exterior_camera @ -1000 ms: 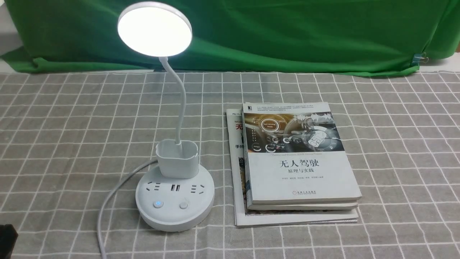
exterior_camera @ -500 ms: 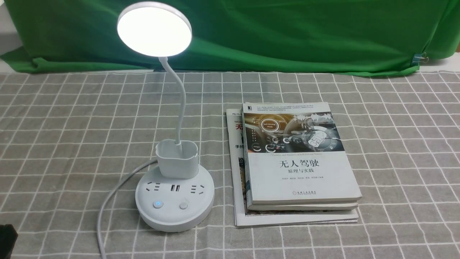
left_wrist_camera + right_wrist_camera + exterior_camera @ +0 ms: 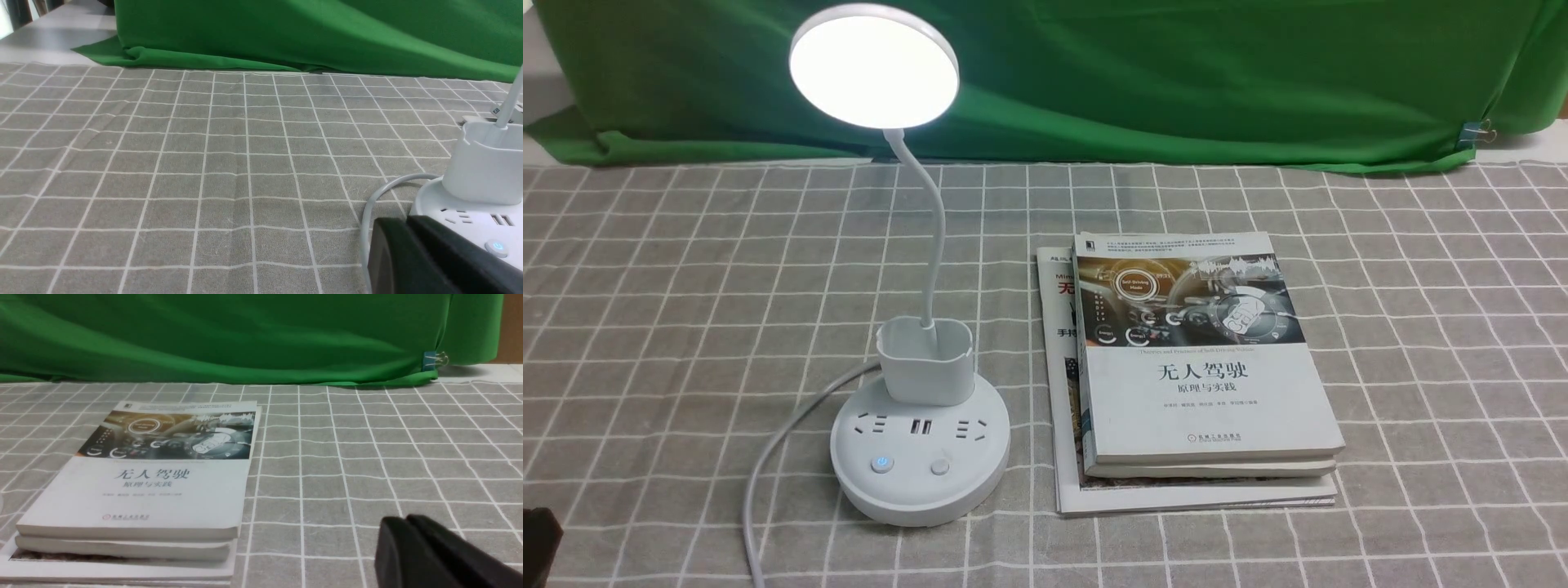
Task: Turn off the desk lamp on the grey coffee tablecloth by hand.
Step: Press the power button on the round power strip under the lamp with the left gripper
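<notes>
We see the desk lamp (image 3: 927, 371) standing on the grey coffee tablecloth (image 3: 686, 286) left of centre, its disc head (image 3: 874, 65) glowing and a blue-lit button (image 3: 880, 464) on the base. The left gripper (image 3: 404, 225) sits low, nearer the robot and to the lamp's left, apart from the base, its fingers pressed together on nothing. The right gripper (image 3: 402, 522) is likewise clenched and empty, near the stacked books (image 3: 1201, 367). In the left wrist view the gripper covers part of the base and the frame cuts off the head. The front view shows only a dark corner of the left gripper.
</notes>
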